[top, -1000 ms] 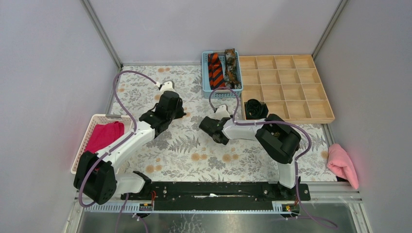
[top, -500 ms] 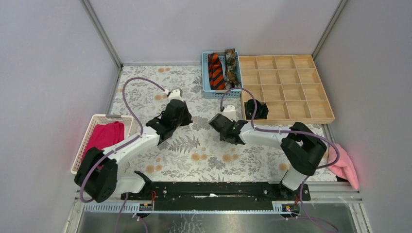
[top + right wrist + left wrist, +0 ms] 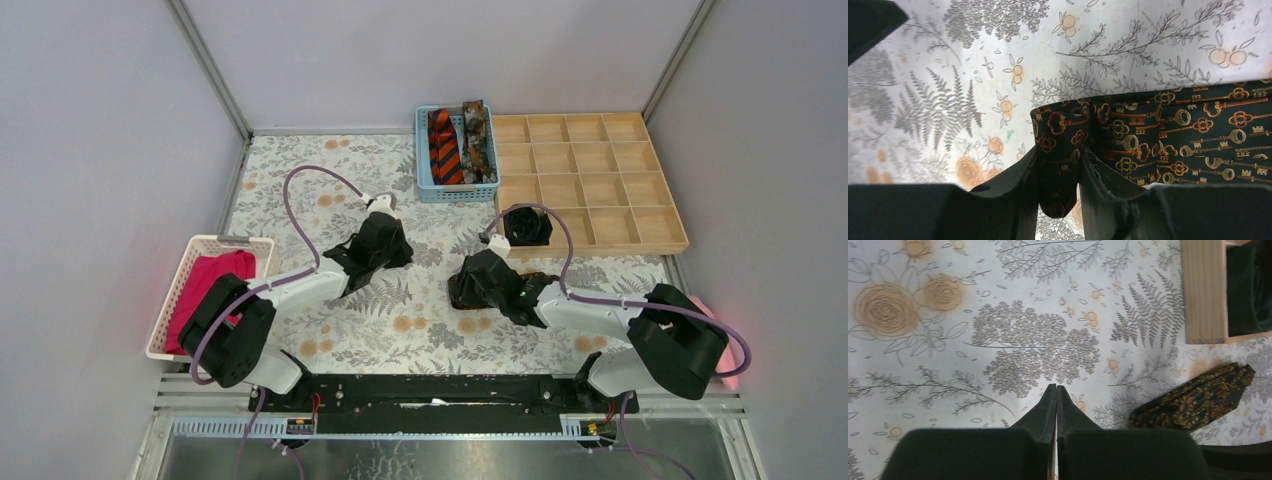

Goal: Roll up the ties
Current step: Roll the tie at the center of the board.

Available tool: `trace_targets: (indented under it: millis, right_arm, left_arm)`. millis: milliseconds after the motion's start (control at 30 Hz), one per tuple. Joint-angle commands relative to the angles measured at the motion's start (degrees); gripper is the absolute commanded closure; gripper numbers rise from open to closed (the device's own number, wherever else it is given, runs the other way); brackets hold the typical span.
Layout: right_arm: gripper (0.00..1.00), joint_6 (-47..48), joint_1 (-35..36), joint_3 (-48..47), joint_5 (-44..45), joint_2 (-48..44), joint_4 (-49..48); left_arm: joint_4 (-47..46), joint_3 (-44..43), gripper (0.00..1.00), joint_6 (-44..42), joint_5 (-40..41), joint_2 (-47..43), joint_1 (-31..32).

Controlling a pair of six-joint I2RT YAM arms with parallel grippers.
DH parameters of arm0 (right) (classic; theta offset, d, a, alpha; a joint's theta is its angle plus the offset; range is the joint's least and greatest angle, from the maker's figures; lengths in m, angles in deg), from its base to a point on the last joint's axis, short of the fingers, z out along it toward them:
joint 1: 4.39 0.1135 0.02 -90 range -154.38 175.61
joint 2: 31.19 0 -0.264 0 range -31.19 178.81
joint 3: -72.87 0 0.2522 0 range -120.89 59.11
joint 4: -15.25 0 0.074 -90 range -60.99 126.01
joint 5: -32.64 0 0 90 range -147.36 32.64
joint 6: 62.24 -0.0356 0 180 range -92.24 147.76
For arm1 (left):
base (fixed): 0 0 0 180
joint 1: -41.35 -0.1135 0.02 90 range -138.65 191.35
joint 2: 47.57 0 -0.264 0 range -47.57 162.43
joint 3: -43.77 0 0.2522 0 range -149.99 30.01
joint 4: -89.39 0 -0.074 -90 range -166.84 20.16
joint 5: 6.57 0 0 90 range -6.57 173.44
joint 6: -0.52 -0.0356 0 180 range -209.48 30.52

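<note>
My right gripper (image 3: 1060, 150) is shut on a fold of a dark tie with an orange key pattern (image 3: 1173, 135), which lies bunched on the floral table beside it. In the top view this gripper (image 3: 468, 290) is mid-table and the tie (image 3: 535, 281) trails to its right. My left gripper (image 3: 1055, 387) is shut and empty above bare tablecloth, left of that tie (image 3: 1193, 400); it sits mid-table in the top view (image 3: 405, 256). A black coiled tie (image 3: 525, 225) sits in a tray compartment. An orange-and-black striped tie (image 3: 444, 146) and a brown mottled tie (image 3: 478, 140) lie in the blue basket (image 3: 423, 160).
The wooden compartment tray (image 3: 620, 175) stands at the back right; its corner shows in the left wrist view (image 3: 1205, 290). A white basket (image 3: 170, 300) with magenta cloth (image 3: 210, 280) is at the left. A pink cloth (image 3: 705, 340) lies at the right edge.
The right gripper has moved toward the near edge, and the patterned tie now shows beside it. The left gripper has moved right toward the table's middle.
</note>
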Motion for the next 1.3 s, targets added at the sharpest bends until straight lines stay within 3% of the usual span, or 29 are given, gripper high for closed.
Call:
trace_targets:
  millis: [0, 300, 467, 833, 1067, 1267]
  right_arm:
    - [0.63, -3.06, -0.59, -0.69, -8.08, 0.46, -9.51]
    - [0.64, -5.37, -2.16, -0.52, -15.49, 4.62, -16.06]
    - [0.64, -10.09, -5.02, 5.52, -22.14, 5.36, -28.41]
    - [0.64, -14.48, -10.17, 15.3, -25.32, 0.94, -35.59]
    - [0.65, -17.93, -12.99, 19.75, -28.43, -1.0, -41.43]
    - [0.67, -19.92, -15.02, 23.63, -28.92, -3.64, -43.52]
  left_arm:
    - [-3.15, 0.46, 1.0, -0.13, 1.52, -1.02, 0.83]
    - [-4.31, 1.33, 1.0, -1.52, 2.22, -0.08, 0.84]
    - [-6.17, 1.4, 1.0, -1.11, 0.51, 1.48, 0.84]
    - [-14.24, 2.66, 1.0, -1.14, -6.04, 4.73, 1.61]
    - [-17.08, 0.15, 1.0, -3.24, -6.41, 7.51, 4.96]
    - [-18.94, -4.52, 1.0, -6.25, -12.68, 12.11, 5.58]
